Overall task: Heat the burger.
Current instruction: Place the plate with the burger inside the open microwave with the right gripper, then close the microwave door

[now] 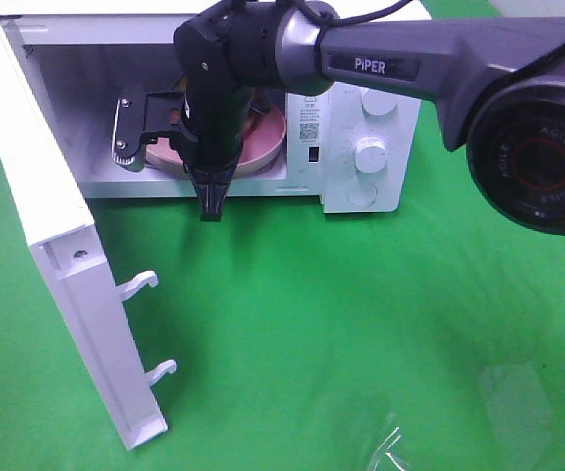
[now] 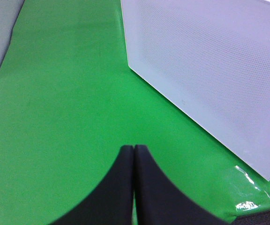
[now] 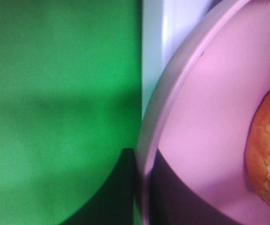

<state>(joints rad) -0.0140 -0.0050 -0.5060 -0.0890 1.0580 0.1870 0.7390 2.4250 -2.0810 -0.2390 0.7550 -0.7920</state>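
The right gripper (image 1: 209, 208) pinches the rim of the pink plate (image 1: 269, 147), which lies in the open microwave (image 1: 361, 128). The burger (image 3: 268, 150) sits on that plate, largely hidden behind the arm in the high view. The left gripper (image 2: 134, 152), fingers pressed together, hangs over the green table (image 2: 55, 117) beside the microwave door (image 2: 210, 70).

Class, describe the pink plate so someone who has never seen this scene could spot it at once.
Find the white microwave oven standing open-doored on the green cloth. Inside its cavity sits the round pink plate, gripped at its rim by the right pincer. It is the only pink thing there, with the golden-brown burger resting on it.
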